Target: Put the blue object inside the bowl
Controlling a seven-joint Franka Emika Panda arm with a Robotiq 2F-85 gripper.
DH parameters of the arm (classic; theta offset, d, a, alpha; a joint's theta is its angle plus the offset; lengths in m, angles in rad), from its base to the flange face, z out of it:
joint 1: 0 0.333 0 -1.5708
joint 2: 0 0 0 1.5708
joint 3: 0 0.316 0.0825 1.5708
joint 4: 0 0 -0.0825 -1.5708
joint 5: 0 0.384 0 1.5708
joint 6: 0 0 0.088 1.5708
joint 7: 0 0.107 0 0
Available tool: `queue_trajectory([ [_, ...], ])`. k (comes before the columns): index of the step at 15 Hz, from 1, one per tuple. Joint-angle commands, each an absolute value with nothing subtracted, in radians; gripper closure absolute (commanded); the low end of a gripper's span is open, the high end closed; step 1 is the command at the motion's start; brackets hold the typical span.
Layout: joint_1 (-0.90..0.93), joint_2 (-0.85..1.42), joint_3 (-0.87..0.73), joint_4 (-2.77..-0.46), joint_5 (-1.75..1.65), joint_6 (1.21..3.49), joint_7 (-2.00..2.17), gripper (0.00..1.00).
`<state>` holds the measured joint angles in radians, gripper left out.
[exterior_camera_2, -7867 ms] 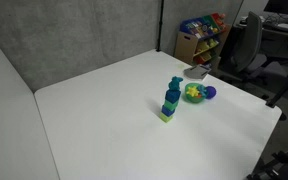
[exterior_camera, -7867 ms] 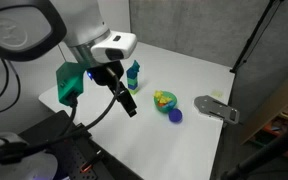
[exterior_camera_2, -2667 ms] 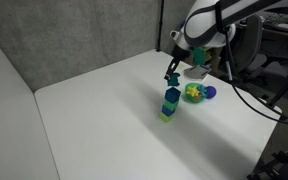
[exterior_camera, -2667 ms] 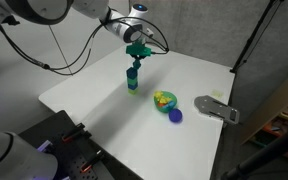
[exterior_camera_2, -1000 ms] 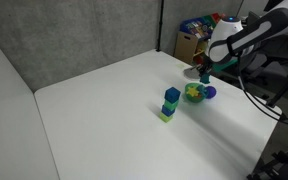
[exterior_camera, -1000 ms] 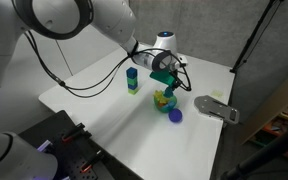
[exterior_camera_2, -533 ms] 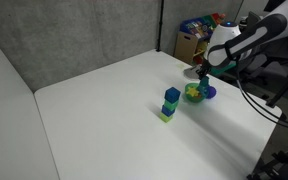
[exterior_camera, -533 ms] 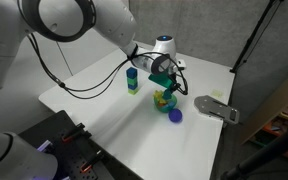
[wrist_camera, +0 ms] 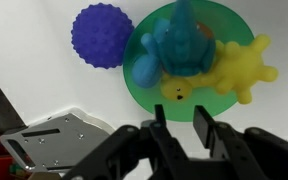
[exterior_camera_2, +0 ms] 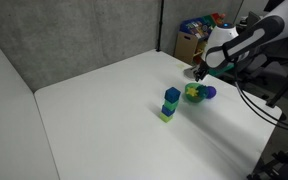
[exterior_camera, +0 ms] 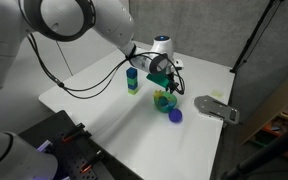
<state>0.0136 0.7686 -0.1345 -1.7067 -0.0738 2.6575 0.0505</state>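
In the wrist view the blue object, teal with a pointed top, lies inside the yellow-green bowl, leaning against a yellow toy. My gripper hangs straight above the bowl, open, with nothing between its fingers. Both exterior views show the gripper just over the bowl, not touching it.
A dark blue ball rests against the bowl. A flat grey metal piece lies beyond the ball. A stack of toy blocks stands on the white table, a short way from the bowl.
The jaws have parted over the bowl. The blue object, held above the bowl a second ago, now lies inside it.
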Motion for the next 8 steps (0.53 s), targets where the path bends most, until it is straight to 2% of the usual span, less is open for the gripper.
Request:
queue_trajectory([
  [1,0.023,0.759,-0.153,-1.709,-0.094,2.673,0.084,0.33],
  [5,0.006,0.720,-0.135,-1.716,-0.079,2.629,0.061,0.01],
  [8,-0.012,0.656,-0.110,-1.738,-0.067,2.568,0.031,0.00],
])
